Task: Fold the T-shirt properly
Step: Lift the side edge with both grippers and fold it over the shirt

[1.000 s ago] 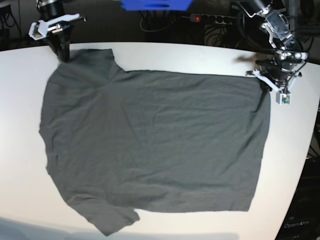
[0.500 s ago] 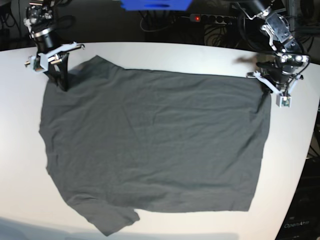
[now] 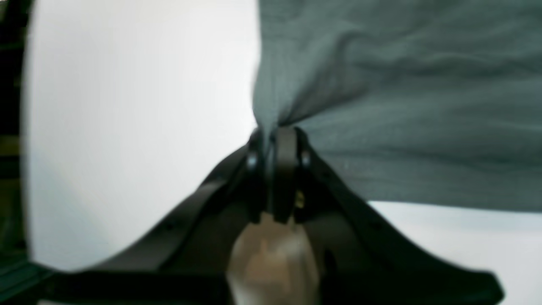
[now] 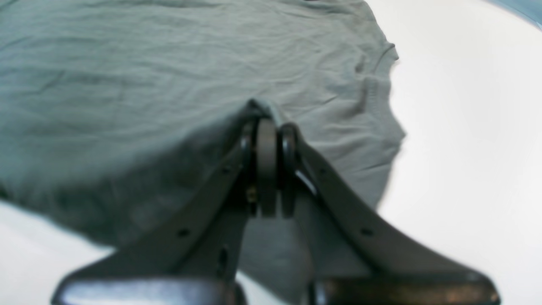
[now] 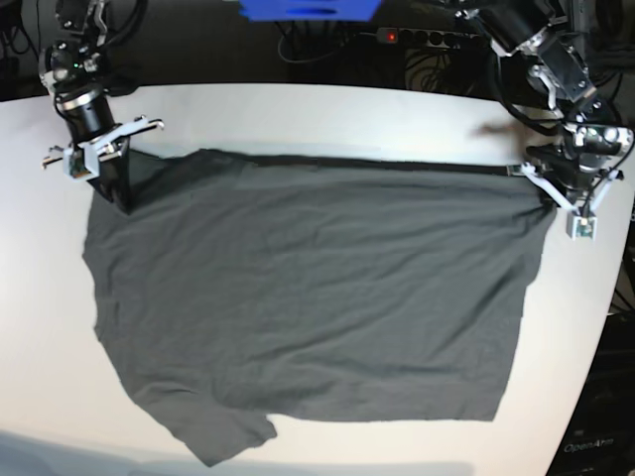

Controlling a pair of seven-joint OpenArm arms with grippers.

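Note:
The dark grey T-shirt lies spread on the white table, its far edge lifted and pulled taut between my two grippers. My left gripper, at the right of the base view, is shut on the shirt's far right corner; the left wrist view shows the cloth pinched between the fingers. My right gripper, at the left of the base view, is shut on the far left sleeve; the right wrist view shows the fabric bunched at the fingertips.
A blue object and a power strip with a red light lie behind the table's far edge. The table's curved right edge runs close to my left gripper. A shirt sleeve lies near the front edge.
Both grippers have moved toward the near side with the shirt's far edge, which has lifted and stretched into a straight line. The right arm's sleeve has folded over.

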